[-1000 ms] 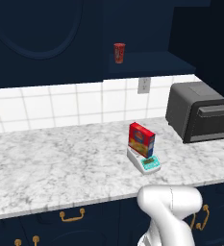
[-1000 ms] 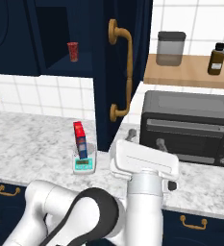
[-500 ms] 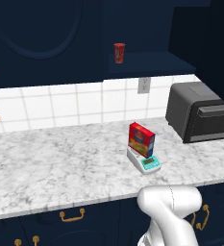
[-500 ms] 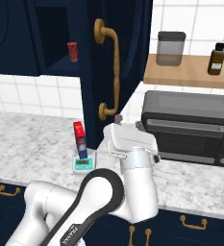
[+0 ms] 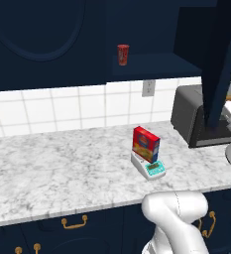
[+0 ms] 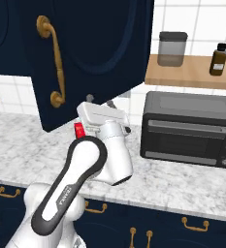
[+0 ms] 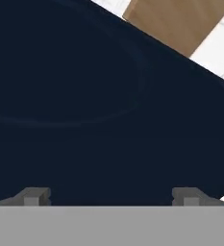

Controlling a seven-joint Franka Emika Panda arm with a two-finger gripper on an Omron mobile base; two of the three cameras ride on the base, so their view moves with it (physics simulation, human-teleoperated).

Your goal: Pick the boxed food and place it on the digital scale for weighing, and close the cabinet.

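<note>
The boxed food (image 5: pixel 146 144) stands upright on the digital scale (image 5: pixel 149 166), a red carton with a yellow picture on its front and a blue side panel. The scale is a flat pale unit with a teal front and a green display. It sits on the marble worktop (image 5: pixel 62 173) toward the front edge, right of centre, with the dark toaster oven (image 6: pixel 189 128) well apart at the right end. The placing step therefore appears complete; the remaining step is judged to be closing the cabinet (image 6: pixel 92 53).

The cabinet door is dark navy with an arched panel and a long brass handle (image 6: pixel 55 68) running vertically near its free edge. In the left base view the door (image 5: pixel 221 59) stands swung out over the toaster oven, leaving the shelf exposed. A red cup (image 5: pixel 123 54) stands on that shelf.

The gripper (image 7: pixel 111 196) has its jaws spread wide and holds nothing. In the hand view its tips point straight at the door's flat face, which lies directly ahead and very close; whether they touch it cannot be told. In the right base view the hand (image 6: pixel 101 116) sits just below the door's lower edge, on the side away from the handle.

The coming move depends on this relation: the door face lies directly in front of the hand, with its long axis vertical, so a sideways push toward the cabinet body should swing it shut.
</note>
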